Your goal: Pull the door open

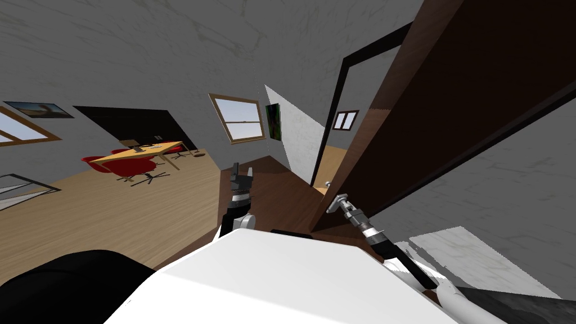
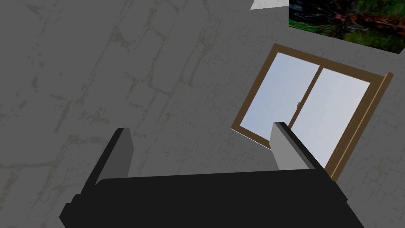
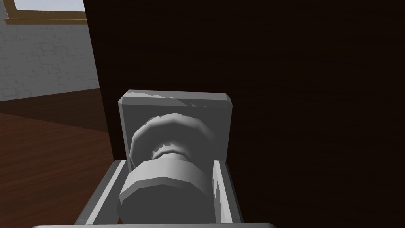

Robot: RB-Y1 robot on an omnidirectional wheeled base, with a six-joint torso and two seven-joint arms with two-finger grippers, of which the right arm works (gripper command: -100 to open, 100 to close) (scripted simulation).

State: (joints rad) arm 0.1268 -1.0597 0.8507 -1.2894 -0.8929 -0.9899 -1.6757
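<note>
To gain purchase for pulling, pinches round grey knob (image 3: 166,174) of dark brown door (image 3: 308,99) with right gripper (image 1: 339,201); holds left gripper (image 2: 201,130) spread, aside

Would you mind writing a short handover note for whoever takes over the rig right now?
Left tool: open, idle, raised ahead of the chest, holding nothing.
Right tool: shut on the grey door knob, with its fingers pressing the knob's sides.
Door: dark brown and partly open. A gap beside its free edge shows the room beyond.
Done: the knob is grasped and the door is off its frame.
Left: pull the door wider, probably backing away to make room, then release the knob.
</note>
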